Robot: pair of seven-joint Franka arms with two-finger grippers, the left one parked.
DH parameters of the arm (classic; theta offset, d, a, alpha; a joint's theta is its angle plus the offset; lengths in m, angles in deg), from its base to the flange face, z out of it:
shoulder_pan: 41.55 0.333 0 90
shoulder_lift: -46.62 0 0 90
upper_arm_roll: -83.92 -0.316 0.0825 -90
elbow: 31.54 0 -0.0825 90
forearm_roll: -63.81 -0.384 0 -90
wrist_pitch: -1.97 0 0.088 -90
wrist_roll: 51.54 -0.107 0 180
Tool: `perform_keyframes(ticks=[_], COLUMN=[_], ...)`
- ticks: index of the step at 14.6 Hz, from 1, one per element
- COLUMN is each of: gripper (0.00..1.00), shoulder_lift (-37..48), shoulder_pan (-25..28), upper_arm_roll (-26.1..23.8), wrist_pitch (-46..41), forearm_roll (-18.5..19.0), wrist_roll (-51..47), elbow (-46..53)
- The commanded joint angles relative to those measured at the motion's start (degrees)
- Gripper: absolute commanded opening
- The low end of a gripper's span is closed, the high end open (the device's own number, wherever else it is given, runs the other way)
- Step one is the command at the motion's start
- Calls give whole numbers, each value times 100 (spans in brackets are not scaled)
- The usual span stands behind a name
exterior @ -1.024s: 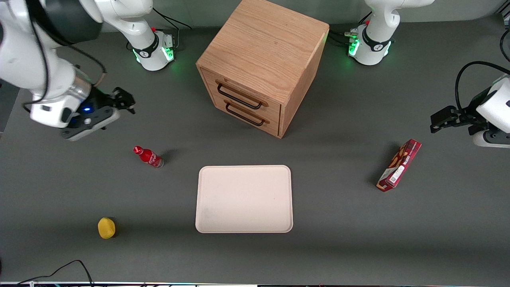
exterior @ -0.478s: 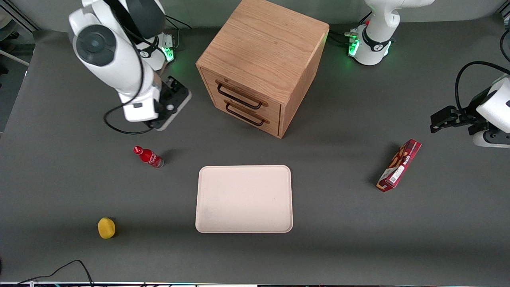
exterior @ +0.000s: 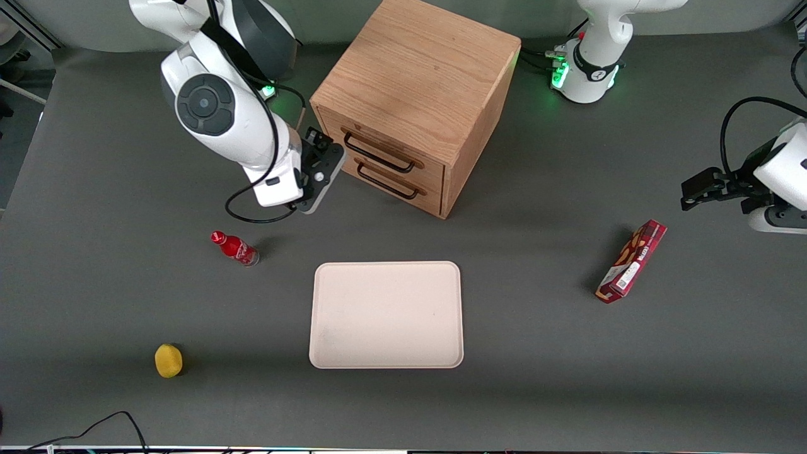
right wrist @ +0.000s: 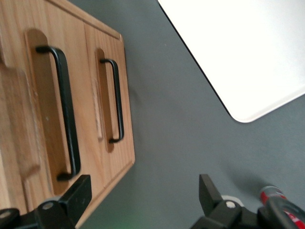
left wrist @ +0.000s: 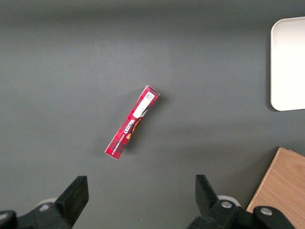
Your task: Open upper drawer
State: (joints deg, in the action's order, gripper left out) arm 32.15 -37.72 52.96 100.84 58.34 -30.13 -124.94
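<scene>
The wooden cabinet (exterior: pixel 422 69) stands at the back middle of the table with both drawers closed. The upper drawer (exterior: pixel 430 165) carries a thin black bar handle (exterior: pixel 377 154); the matching lower drawer (exterior: pixel 403 195) sits beneath it. My gripper (exterior: pixel 325 151) hovers in front of the drawers, at the end of the handles toward the working arm's side, touching nothing. The right wrist view shows the gripper (right wrist: pixel 143 195) open and empty, one finger (right wrist: pixel 78 195) by the wood near the upper handle (right wrist: pixel 66 114), with the lower handle (right wrist: pixel 116 100) beside it.
A cream tray (exterior: pixel 386 314) lies nearer the front camera than the cabinet. A small red bottle (exterior: pixel 234 248) stands just nearer the camera than my gripper. A yellow fruit (exterior: pixel 168 360) sits near the front edge. A red snack box (exterior: pixel 632 261) lies toward the parked arm's end.
My arm has swung in from the working arm's end of the table, bringing the gripper close to the drawer fronts. Both drawers stay closed.
</scene>
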Motion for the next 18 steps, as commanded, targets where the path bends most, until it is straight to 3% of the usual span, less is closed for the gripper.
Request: perform_keyframes(ticks=[1, 9, 18], gripper=[100, 100, 100], shoulder_lift=[-240, -715, -997], shoulder_pan=[214, 557, 725], upper_arm_roll=[11, -42, -51], wrist_pitch=[114, 668, 677], forearm_roll=[-157, -174, -148], wrist_roll=[-470, -734, -832], elbow=[191, 287, 419])
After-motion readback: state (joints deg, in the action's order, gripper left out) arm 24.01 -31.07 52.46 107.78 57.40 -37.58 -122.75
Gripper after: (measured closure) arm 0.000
